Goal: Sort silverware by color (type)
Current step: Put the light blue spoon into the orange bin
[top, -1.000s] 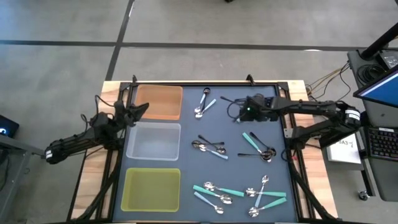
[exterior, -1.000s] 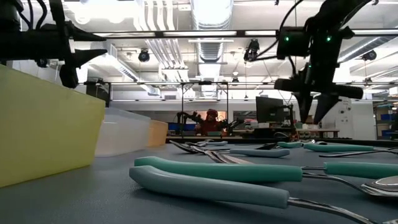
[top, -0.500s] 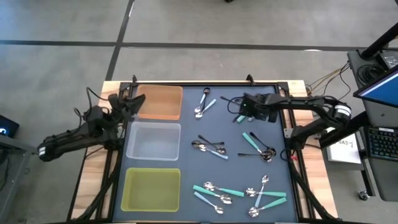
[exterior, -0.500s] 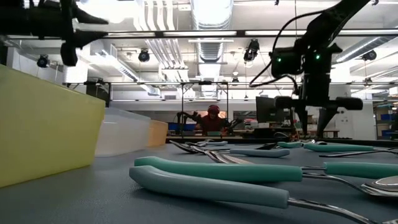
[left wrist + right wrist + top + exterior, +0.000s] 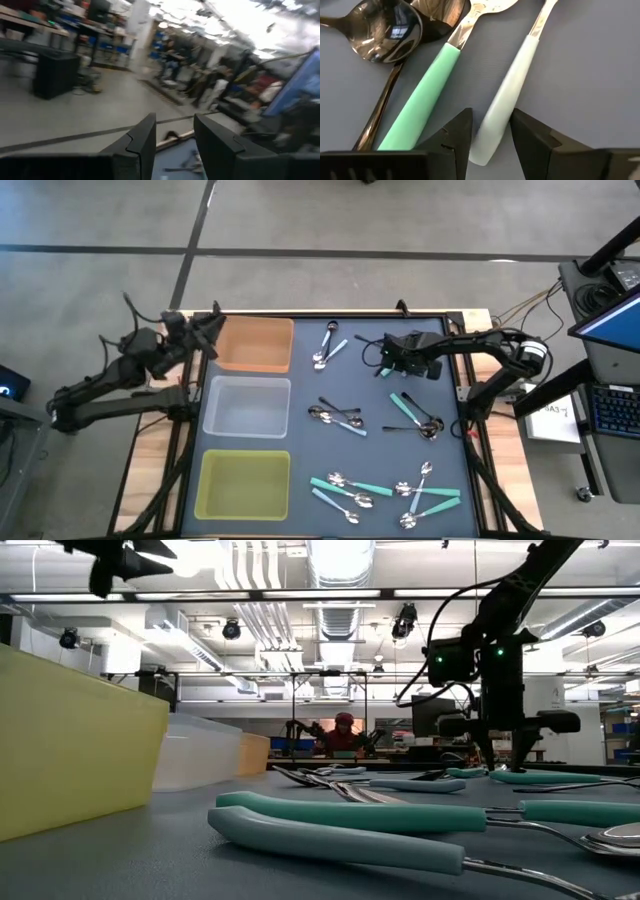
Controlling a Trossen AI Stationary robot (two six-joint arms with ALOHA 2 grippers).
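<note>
Right gripper point(image 5: 392, 358) sits low over the mat point(image 5: 400, 455), upper centre-right of the high view. Fingers point(image 5: 457, 135) apart, nothing clamped; they straddle the end of a pale-handled spoon point(image 5: 507, 100), which lies on the mat, not lifted. Just beside it a teal-handled spoon point(image 5: 422, 102), a dark spoon point(image 5: 387, 55) and the bowl of a second dark spoon point(image 5: 447, 12).

In the low view the same gripper point(image 5: 503, 745) hangs right of centre, tips near the table.

Left gripper point(image 5: 213, 332) is raised at upper left, by the corner of the orange tray point(image 5: 256, 344). Fingers point(image 5: 145, 142) parted, empty, pointing off into the room.

Silverware is all on the mat, right of the trays: one group at top centre point(image 5: 328, 345), one mid-frame point(image 5: 337, 416), one right of that point(image 5: 418, 416), one under the right gripper, the rest along the bottom point(image 5: 385, 490). Clear tray point(image 5: 246, 406) and yellow-green tray point(image 5: 244, 484): can't see any spoons in them from above.

A person point(image 5: 343, 730) sits far back in the room.
</note>
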